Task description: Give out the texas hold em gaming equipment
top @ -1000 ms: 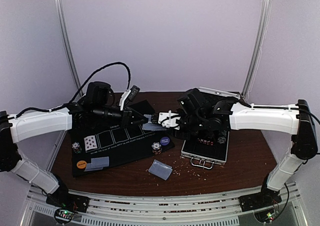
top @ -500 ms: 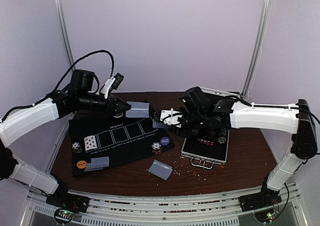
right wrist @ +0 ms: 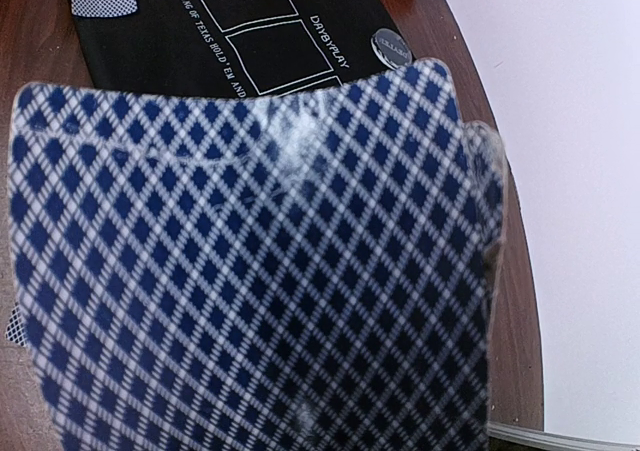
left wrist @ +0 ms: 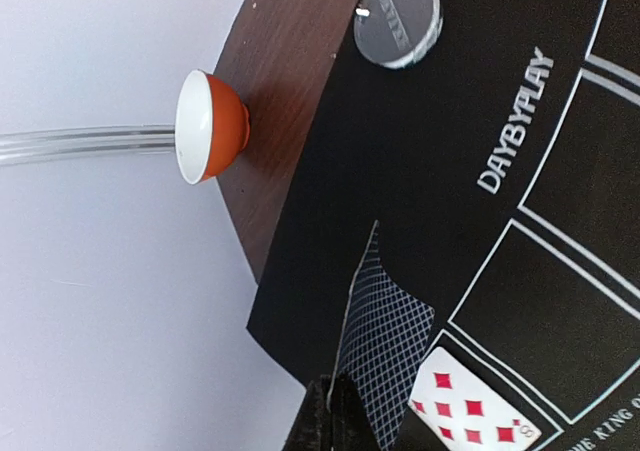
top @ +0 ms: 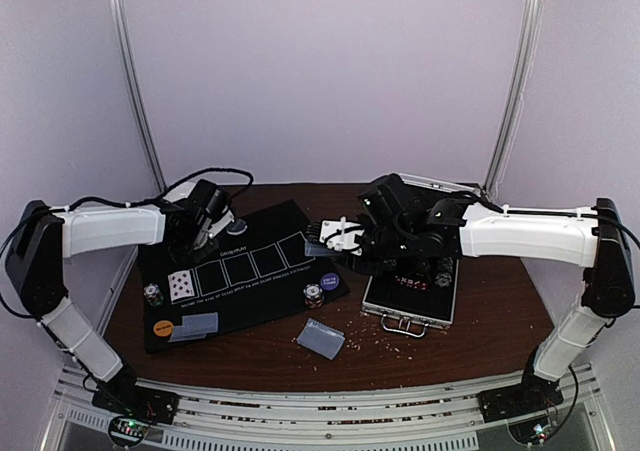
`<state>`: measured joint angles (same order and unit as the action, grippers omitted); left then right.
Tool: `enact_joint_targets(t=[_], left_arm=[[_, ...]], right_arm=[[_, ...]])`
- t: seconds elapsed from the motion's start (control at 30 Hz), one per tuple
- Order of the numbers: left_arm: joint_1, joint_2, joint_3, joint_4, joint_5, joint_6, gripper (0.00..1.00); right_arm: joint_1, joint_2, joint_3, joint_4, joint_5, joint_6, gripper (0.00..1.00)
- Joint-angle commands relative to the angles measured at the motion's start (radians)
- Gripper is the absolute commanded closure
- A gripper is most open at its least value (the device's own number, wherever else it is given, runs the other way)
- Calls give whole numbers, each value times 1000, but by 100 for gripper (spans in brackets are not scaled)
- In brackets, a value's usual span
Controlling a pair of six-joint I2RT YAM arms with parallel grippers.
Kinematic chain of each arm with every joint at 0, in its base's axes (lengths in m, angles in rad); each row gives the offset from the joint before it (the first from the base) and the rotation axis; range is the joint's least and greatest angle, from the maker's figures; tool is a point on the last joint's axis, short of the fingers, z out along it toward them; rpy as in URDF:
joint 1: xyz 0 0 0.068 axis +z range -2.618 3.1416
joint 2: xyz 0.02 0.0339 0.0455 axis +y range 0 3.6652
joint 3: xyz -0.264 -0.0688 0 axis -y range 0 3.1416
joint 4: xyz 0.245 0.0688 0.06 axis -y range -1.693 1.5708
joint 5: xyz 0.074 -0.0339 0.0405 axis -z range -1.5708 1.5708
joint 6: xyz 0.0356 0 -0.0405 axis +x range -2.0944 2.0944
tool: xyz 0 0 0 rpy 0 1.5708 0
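The left gripper (left wrist: pixel 330 411) had its fingers pressed together on the edge of a single card (left wrist: pixel 385 341), whose grey-blue cross-hatched back showed nearly edge-on and rose from the fingertips over the black mat (left wrist: pixel 450 121). Just beside the fingertips, on one side, a face-up diamonds card (left wrist: pixel 475 418) lay flat on the mat. Farther ahead of the gripper sat the grey button disc (left wrist: pixel 397 19) on the mat, and off to the other side, beyond the mat's edge, the small orange-and-white bowl (left wrist: pixel 212 126) stood at the rim of the wooden table (left wrist: pixel 290 81).

The right gripper (top: pixel 322 239) was closed partway on a pack of cards (right wrist: pixel 260 271), held so close to its camera that the blue diamond back filled most of that view; its fingers were hidden behind the pack. Below that gripper on the mat were a stack of striped chips (top: pixel 314 295) and the purple disc (top: pixel 330 281), touching or nearly so. Behind the gripper, under its arm, lay the silver case (top: pixel 410 316).
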<state>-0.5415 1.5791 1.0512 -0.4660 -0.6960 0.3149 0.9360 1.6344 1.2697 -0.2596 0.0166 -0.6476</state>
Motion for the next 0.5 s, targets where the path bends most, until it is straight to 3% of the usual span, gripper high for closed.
enact_joint_targets(t=[0.0,0.17,0.47], left_arm=[[-47,70,-73,217,-239,217,100],[-113,177,-134,253,-223,235,100],[-179,225,-152,109,-11,122,100]], right_arm=[[-2,-30,-6,0,1,17,58],[-2,-33,-9,-3,4,20,58],[-3,-33,-10,-5,8,21,58]])
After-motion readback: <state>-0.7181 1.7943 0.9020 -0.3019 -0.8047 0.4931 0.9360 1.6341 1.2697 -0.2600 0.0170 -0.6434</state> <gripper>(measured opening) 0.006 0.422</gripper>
